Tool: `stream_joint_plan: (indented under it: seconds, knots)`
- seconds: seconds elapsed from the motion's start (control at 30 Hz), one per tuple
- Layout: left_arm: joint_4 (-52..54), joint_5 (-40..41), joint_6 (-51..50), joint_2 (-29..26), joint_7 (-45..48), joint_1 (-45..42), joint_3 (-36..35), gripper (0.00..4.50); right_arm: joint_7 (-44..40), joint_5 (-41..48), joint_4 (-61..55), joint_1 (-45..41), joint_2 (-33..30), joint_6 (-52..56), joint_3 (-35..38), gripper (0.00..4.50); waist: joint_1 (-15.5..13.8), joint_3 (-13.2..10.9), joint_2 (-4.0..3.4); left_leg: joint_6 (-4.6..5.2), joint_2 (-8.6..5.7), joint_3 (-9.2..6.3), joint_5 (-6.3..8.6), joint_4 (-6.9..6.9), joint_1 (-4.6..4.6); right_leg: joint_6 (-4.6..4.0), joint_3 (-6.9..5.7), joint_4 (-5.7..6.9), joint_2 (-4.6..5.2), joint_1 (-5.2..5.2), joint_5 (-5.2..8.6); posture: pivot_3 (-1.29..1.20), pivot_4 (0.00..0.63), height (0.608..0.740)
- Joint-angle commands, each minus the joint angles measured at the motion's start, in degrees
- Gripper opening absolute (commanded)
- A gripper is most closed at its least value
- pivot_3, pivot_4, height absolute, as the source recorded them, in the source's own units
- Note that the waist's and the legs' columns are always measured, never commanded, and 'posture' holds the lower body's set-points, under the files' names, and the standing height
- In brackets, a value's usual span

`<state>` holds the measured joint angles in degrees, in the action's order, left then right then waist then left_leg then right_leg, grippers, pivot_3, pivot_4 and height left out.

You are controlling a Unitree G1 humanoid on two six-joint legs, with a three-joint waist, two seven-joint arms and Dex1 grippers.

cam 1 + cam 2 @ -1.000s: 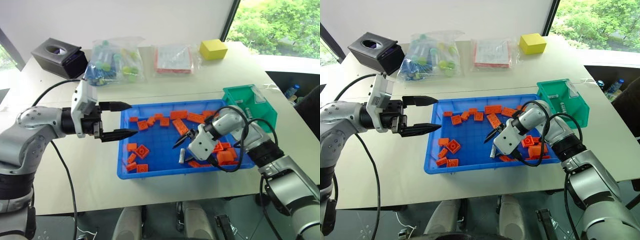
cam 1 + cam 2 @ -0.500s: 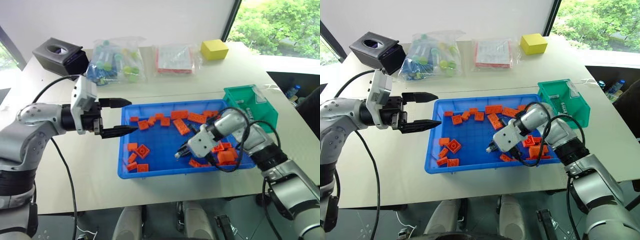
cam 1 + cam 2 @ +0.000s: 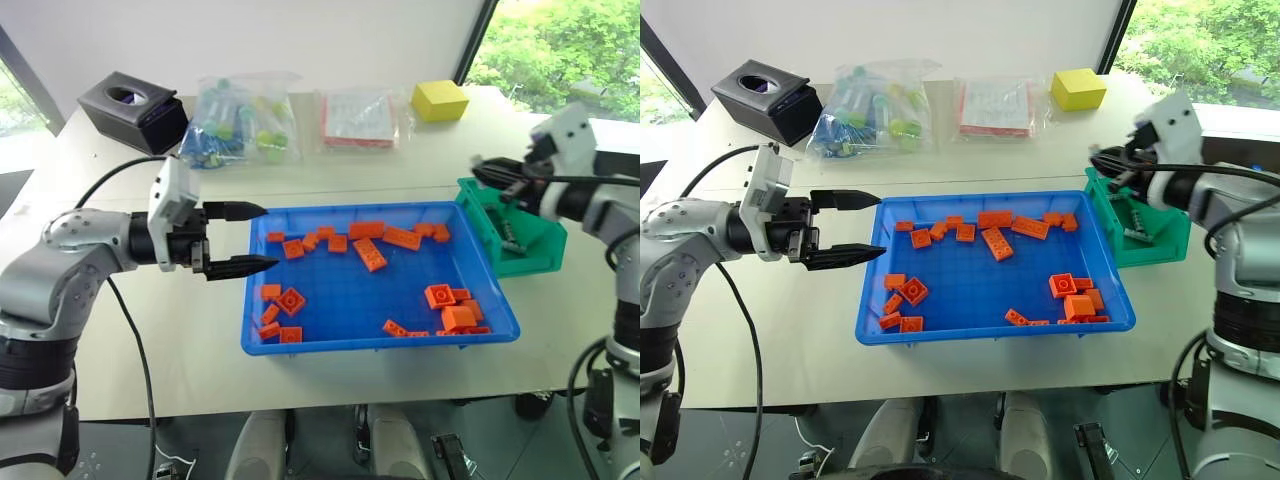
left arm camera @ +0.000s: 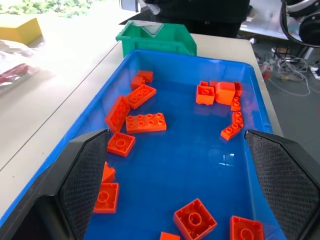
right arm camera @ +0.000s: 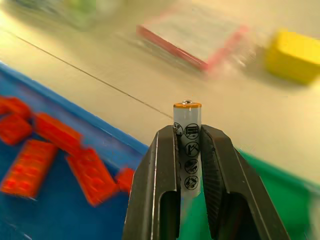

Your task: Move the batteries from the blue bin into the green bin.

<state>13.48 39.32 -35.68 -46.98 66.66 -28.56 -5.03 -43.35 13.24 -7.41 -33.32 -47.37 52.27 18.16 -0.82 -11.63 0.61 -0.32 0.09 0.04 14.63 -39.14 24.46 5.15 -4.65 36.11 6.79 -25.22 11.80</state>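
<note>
Your right gripper (image 5: 188,150), at the right edge of the head view above the green bin (image 3: 530,240), clamps a silvery battery (image 5: 187,145) upright between its fingers. Your left gripper (image 3: 245,239) hangs wide-jawed at the left rim of the blue bin (image 3: 340,345), center frame, which holds orange bricks (image 3: 375,255).

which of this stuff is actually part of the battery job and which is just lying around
Part of the job:
battery held in the right gripper
batteries already in the green bin
blue bin

Just lying about:
orange bricks
yellow block
black box
bagged items
</note>
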Motion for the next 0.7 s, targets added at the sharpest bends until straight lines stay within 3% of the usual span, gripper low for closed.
stream_joint_plan:
  seconds: [0.03, 0.1, 0.33, 0.5, 0.7]
  knots:
    - [-0.65, -0.36, 1.35, 0.01, 1.0, -2.34, 0.08, 4.5, 1.73, -0.35, -0.01, 2.82, -2.2, -1.71, 2.44, 0.08, 0.21, 0.0, 0.0, 0.0, 0.0, -0.01, 0.0, 0.0, 0.0, 0.0, 0.0, 0.01, 0.0, 0.0, 0.0, 0.0, 0.15, 0.692]
    - [-1.14, -0.68, 1.55, 0.32, 1.3, -2.93, 0.57, 4.5, 1.69, -0.56, 0.88, 5.94, -2.49, -3.65, 1.98, 0.08, 0.26, 0.01, -0.01, 0.02, 0.01, 0.02, 0.01, 0.01, -0.04, 0.02, 0.0, 0.03, -0.01, -0.01, -0.01, 0.0, 0.15, 0.692]
    - [-2.06, -0.97, 1.52, 0.76, 1.69, -3.89, 1.08, 4.5, 1.63, -1.22, 2.3, 10.11, -4.13, -10.24, 1.88, 3.51, 0.16, 0.0, -0.03, 0.04, 0.03, 0.04, 0.01, 0.01, -0.04, 0.03, 0.02, 0.04, -0.02, -0.02, -0.01, 0.0, 0.15, 0.692]
    - [-1.58, -1.18, 1.39, 0.8, 0.17, -1.72, 0.03, 4.5, -8.72, 8.29, -3.89, 17.51, -8.43, -7.69, 11.4, 3.51, -0.09, 0.0, -0.03, 0.04, 0.01, -0.07, 0.01, 0.01, 0.02, 0.07, 0.01, 0.01, -0.02, 0.0, 0.02, 0.0, 0.15, 0.692]
    - [-0.85, 0.4, -0.53, -1.66, -0.95, 2.27, -3.69, 4.5, -24.0, 17.53, -11.54, 35.0, -11.9, -4.33, 28.35, 3.51, 0.02, 0.0, -0.01, 0.09, 0.08, -0.08, 0.04, 0.02, -0.05, 0.08, -0.01, -0.01, -0.02, 0.09, 0.03, 0.0, 0.15, 0.692]
